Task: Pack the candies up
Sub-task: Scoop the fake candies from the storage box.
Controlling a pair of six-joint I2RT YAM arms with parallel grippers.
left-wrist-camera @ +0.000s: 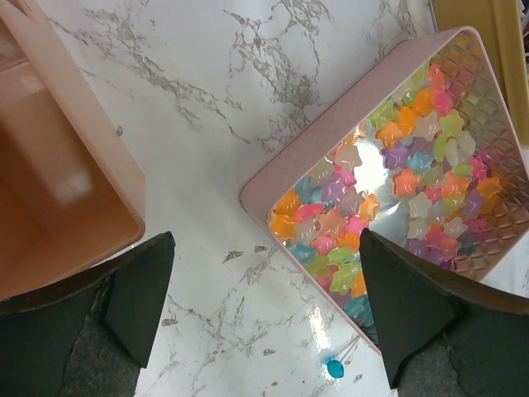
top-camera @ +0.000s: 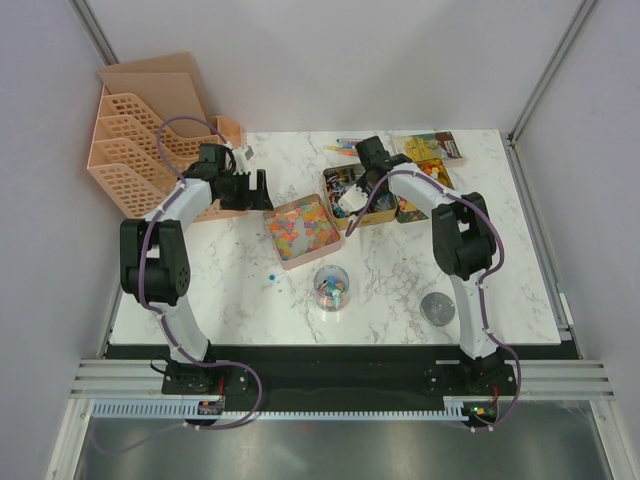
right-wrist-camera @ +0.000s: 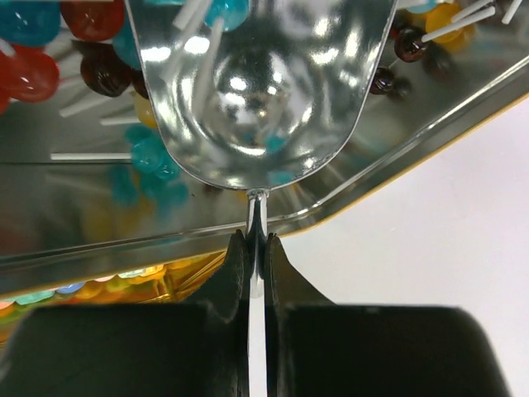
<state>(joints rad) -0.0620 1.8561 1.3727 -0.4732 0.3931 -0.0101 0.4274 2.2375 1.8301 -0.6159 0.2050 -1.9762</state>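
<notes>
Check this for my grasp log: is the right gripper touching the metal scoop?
Touching. The right wrist view shows the right gripper clamped on the metal scoop by its thin handle, no gap.

**Marble table set with tins, a cup and a rack**

The white table [top-camera: 230, 300] carries a peach file rack [top-camera: 130, 140] at its far left corner. A pink tin [top-camera: 276, 240] sits mid-table. A gold tin [right-wrist-camera: 413, 124] is just right of it, and a colourful tin [top-camera: 436, 148] lies beyond. Nearer stand a clear cup [top-camera: 319, 281] and a round metal lid [top-camera: 437, 306]. A small blue sweet [left-wrist-camera: 335, 368] lies beside the pink tin, and pens [top-camera: 345, 150] lie at the far edge.
</notes>
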